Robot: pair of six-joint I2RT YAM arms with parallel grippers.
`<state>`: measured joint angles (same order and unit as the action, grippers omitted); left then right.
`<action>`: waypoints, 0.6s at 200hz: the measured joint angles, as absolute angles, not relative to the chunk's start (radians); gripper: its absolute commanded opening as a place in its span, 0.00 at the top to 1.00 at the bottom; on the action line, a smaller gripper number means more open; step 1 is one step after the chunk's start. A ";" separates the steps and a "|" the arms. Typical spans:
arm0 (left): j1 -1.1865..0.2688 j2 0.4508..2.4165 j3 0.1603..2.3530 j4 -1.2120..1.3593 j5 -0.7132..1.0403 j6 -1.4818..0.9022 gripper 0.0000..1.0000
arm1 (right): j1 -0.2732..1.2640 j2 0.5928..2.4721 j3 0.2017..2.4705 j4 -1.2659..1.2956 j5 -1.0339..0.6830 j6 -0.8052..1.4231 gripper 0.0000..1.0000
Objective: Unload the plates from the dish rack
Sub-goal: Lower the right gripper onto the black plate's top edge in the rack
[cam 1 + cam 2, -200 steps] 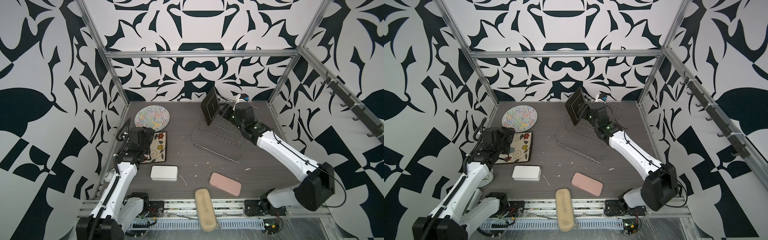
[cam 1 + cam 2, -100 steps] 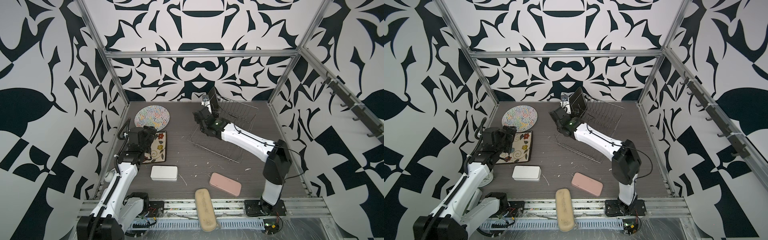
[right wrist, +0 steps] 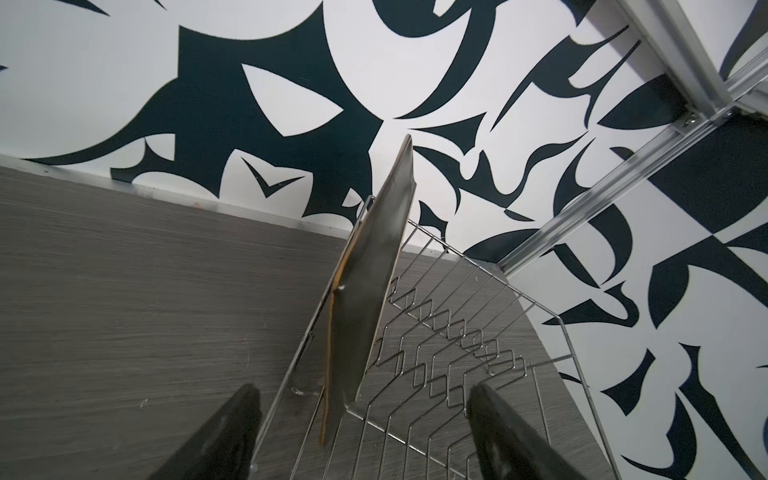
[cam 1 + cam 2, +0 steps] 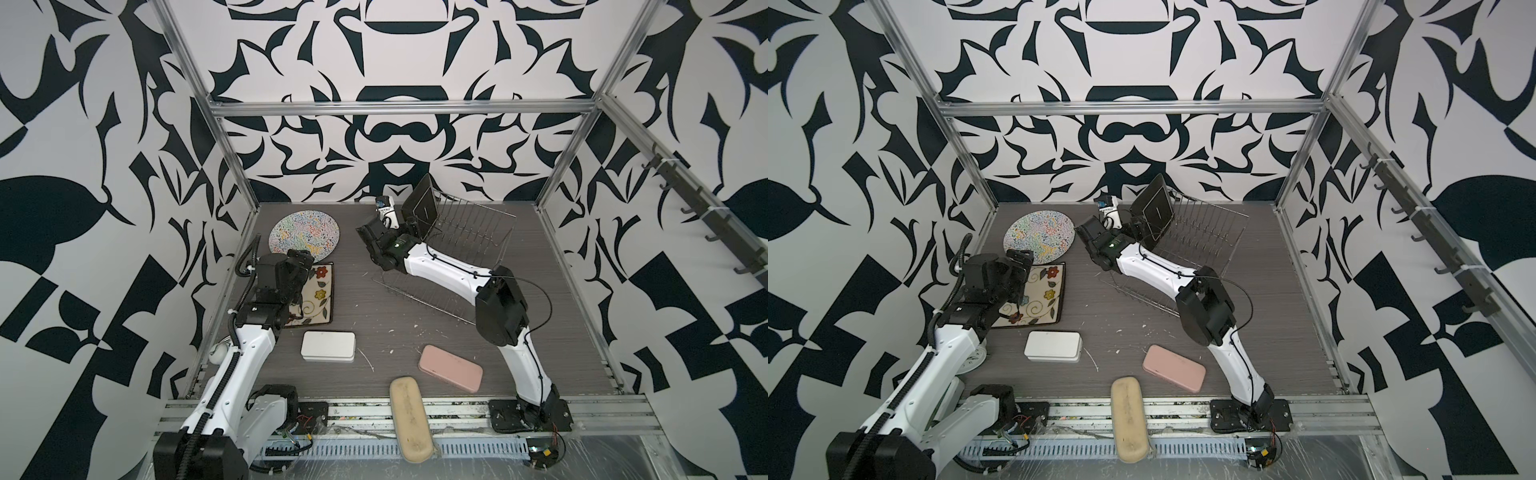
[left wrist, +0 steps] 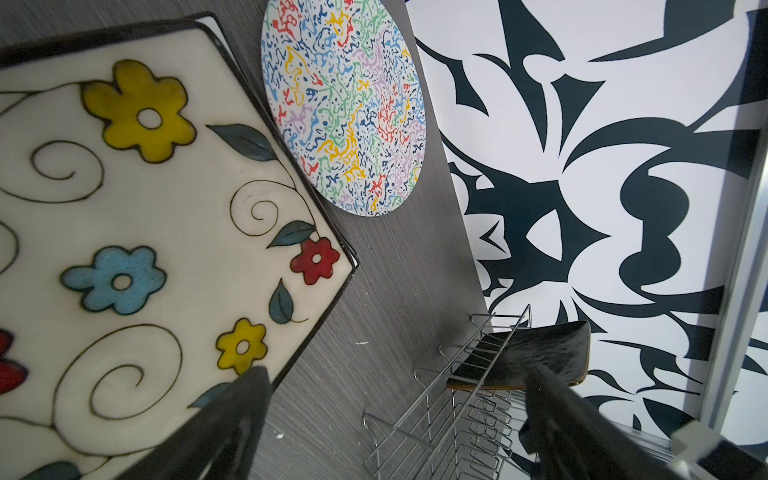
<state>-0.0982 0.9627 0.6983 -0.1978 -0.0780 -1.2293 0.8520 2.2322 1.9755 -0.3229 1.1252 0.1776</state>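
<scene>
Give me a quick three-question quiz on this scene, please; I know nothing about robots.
1. True or false: the dish rack is empty.
2. Which thing lies beneath the left gripper? A) pink case B) flowered plate C) white tin
3. Is the right gripper holding the black plate?

Key
1. False: a black plate stands on edge at one end of it.
2. B.
3. No: its jaws stand open, clear of the plate.
</scene>
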 measured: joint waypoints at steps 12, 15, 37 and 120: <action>-0.098 0.966 0.698 -0.197 -0.075 -1.229 0.01 | 0.851 2.263 2.000 -0.302 1.150 0.157 0.19; -0.098 0.966 0.699 -0.197 -0.073 -1.229 0.00 | 0.851 2.271 2.007 -0.297 1.156 0.152 0.19; -0.098 0.970 0.698 -0.198 -0.065 -1.229 0.01 | 0.850 2.334 2.067 -0.244 1.210 0.119 0.20; -0.098 0.968 0.698 -0.198 -0.062 -1.222 0.01 | 0.830 2.432 2.066 0.192 1.331 -0.184 0.20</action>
